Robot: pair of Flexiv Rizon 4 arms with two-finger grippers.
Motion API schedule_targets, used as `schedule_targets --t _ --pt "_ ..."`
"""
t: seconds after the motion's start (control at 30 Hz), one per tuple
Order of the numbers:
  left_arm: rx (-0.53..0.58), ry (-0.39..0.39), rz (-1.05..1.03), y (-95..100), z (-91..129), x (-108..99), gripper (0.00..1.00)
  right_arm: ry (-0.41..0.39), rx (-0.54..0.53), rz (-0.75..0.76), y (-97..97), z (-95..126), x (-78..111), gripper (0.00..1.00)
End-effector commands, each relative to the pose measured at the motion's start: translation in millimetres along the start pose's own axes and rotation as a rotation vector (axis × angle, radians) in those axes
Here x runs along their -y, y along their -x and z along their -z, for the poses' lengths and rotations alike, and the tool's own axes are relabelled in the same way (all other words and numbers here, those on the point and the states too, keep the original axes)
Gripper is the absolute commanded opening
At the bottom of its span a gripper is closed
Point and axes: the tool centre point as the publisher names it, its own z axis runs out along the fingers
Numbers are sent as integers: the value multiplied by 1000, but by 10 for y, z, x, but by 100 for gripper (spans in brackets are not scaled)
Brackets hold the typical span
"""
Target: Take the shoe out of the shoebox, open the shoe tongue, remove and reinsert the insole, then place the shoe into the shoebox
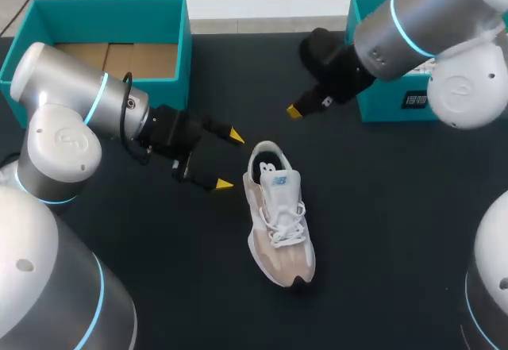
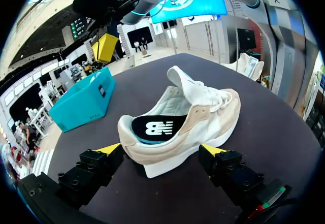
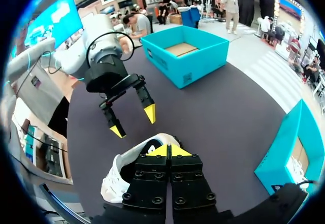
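Note:
A white and beige shoe point(image 1: 278, 213) lies on the dark table, heel toward the back, its black insole point(image 2: 152, 127) showing in the opening. My left gripper point(image 1: 230, 159) is open just left of the heel; in the left wrist view the heel point(image 2: 133, 142) sits ahead of and between the spread fingertips point(image 2: 109, 149), untouched. My right gripper point(image 1: 295, 111) hangs above the table behind the shoe, its yellow tips pressed together and holding nothing. In the right wrist view the right gripper point(image 3: 168, 151) is over the shoe point(image 3: 122, 170), with the left gripper point(image 3: 134, 122) beyond it.
A teal shoebox point(image 1: 159, 17) with a cardboard floor stands at the back left. A second teal box point(image 1: 381, 100) sits at the back right, partly behind my right arm. Dark tabletop point(image 1: 381, 231) lies bare right of the shoe.

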Motion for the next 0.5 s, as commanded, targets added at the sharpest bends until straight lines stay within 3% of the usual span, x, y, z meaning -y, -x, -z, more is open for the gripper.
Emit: schedule_targets --t 0.03,0.2,0.3,0.5 --pt "0 3 0 -6 -1 4 100 -119 182 -4 -46 8 -73 0" --pt "0 3 0 -6 -1 4 100 -119 182 -4 -46 8 -73 0" --pt "0 3 0 -6 -1 4 100 -84 187 -202 -46 -78 -69 0" --pt "-3 34 28 -16 32 -2 100 -67 254 -434 -74 -160 -44 0"
